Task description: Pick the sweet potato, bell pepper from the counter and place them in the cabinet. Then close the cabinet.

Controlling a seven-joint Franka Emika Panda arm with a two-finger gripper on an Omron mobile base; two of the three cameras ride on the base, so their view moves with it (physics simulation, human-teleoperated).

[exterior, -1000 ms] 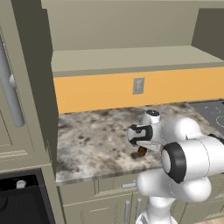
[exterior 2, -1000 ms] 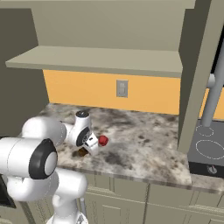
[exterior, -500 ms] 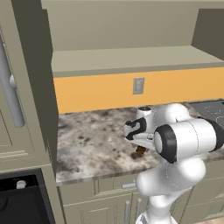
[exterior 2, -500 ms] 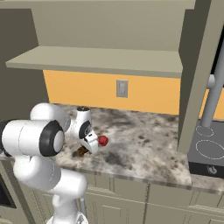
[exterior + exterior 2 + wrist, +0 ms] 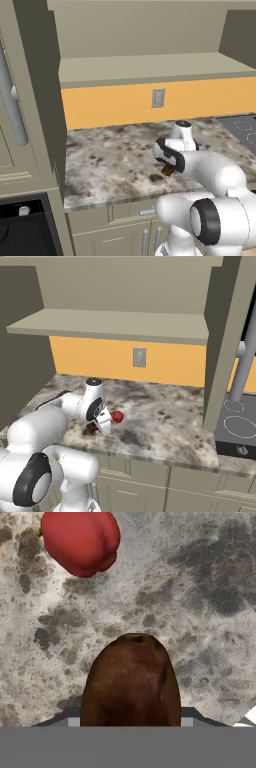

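Arm swung lower since before; fingers point(image 5: 131, 724) narrowed around sweet potato point(image 5: 131, 682), firm grip unclear; bell pepper point(image 5: 80, 541) beside.

Bell pepper point(image 5: 80, 542) beside sweet potato point(image 5: 131, 679)

Your sweet potato point(image 5: 131, 679) is an oblong dark brown lump with an orange tinge, lying on the counter point(image 5: 110, 160); in the hand view it sits low and centred, long axis running away from the camera. You see the bell pepper point(image 5: 80, 542), bright red, glossy and roundish, resting on the same mottled grey, white and brown stone, near the potato but apart from it. From the right base view the pepper point(image 5: 117, 416) lies toward the front part of the slab. The cabinet point(image 5: 125, 326) above stands open, its shelf bare.
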